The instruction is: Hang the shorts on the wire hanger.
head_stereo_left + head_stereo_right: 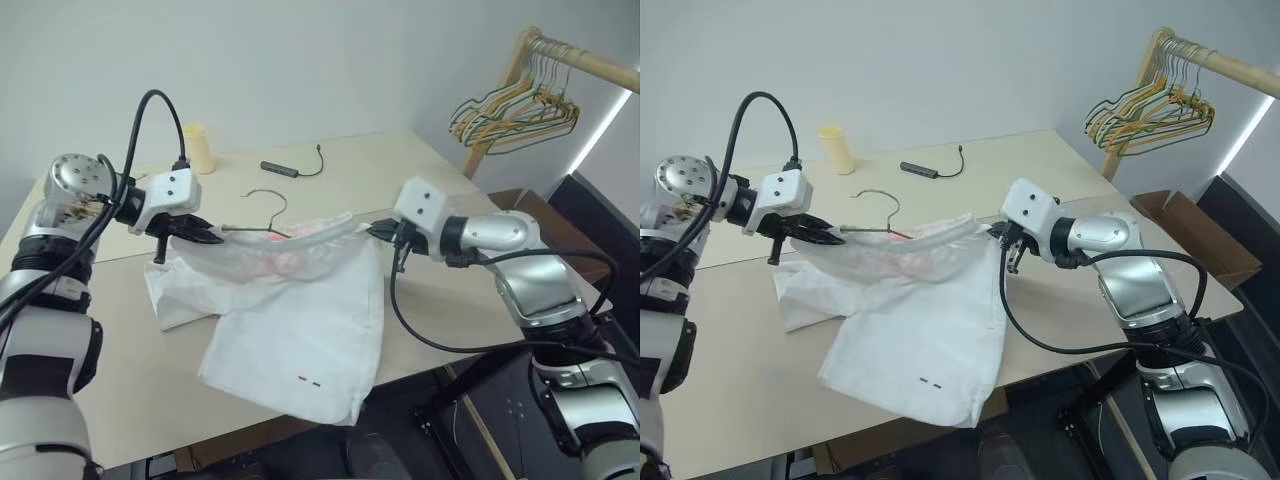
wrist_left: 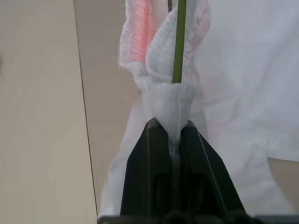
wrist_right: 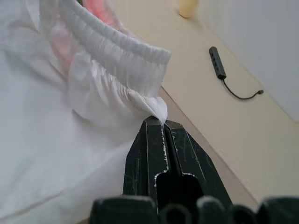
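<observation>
White shorts (image 1: pixel 300 330) around wire hanger (image 1: pixel 262 215), hands pinching waistband

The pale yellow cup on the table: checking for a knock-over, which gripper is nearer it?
Left. The left gripper holds the shorts just below the cup; the right gripper is across the table.

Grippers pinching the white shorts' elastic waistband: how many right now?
2. The left gripper is shut on one end of the white thin-fabric shorts' gathered waistband, beside the thin dark wire hanger; the right gripper is shut on the other end.
</observation>
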